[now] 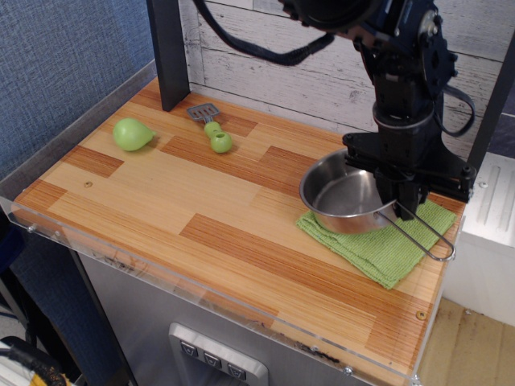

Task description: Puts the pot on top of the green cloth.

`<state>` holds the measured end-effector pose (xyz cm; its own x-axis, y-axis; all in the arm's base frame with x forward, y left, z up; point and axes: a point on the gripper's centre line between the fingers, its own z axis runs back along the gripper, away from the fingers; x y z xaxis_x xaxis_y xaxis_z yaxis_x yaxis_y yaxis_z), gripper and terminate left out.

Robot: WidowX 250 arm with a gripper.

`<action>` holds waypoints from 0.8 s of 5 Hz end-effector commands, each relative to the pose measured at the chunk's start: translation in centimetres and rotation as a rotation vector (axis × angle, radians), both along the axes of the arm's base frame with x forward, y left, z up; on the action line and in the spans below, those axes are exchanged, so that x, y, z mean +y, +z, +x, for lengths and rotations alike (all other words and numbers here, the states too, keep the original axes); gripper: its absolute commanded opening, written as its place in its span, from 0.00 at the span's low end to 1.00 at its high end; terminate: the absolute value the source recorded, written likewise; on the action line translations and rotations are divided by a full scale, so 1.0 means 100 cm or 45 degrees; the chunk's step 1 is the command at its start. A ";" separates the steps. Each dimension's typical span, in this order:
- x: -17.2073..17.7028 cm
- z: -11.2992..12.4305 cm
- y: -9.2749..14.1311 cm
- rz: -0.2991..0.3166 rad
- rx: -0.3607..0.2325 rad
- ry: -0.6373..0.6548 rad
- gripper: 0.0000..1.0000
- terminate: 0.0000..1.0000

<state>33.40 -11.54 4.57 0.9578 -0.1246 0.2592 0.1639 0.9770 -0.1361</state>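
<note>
Observation.image looks down on a wooden counter (185,209) with a clear plastic lip along its front edge. Farthest left lies a green pear-shaped toy (132,133), alone near the left edge. To its right, near the back wall, a small spatula (211,127) with a grey slotted blade and a green knobbed handle lies with its blade toward the wall and its handle toward the front. A dark upright post (167,50) stands at the back left corner. The middle and front of the counter are bare wood, with wide open room between the spatula and the right-hand things.

Further right sits the pot (346,193), over the left part of the green cloth (378,245), its rim slightly tilted. Whether its base rests on the cloth or hangs just above it cannot be told. Its bowl opens upward, and its wire loop handle runs from the right side of the rim toward the front right, ending over the cloth's right edge, close to the counter's right edge. The cloth lies as a diamond, one corner toward the front, with a strip of wood between it and the front lip.

Above the pot's right rim hangs the black gripper (400,197), pointing straight down, its fingers closed on the rim where the handle joins.
</note>
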 end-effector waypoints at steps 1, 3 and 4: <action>-0.001 -0.018 -0.007 -0.032 0.075 -0.039 1.00 0.00; 0.007 -0.020 -0.005 -0.020 0.059 0.035 1.00 0.00; 0.009 -0.020 -0.003 -0.019 0.050 0.050 1.00 0.00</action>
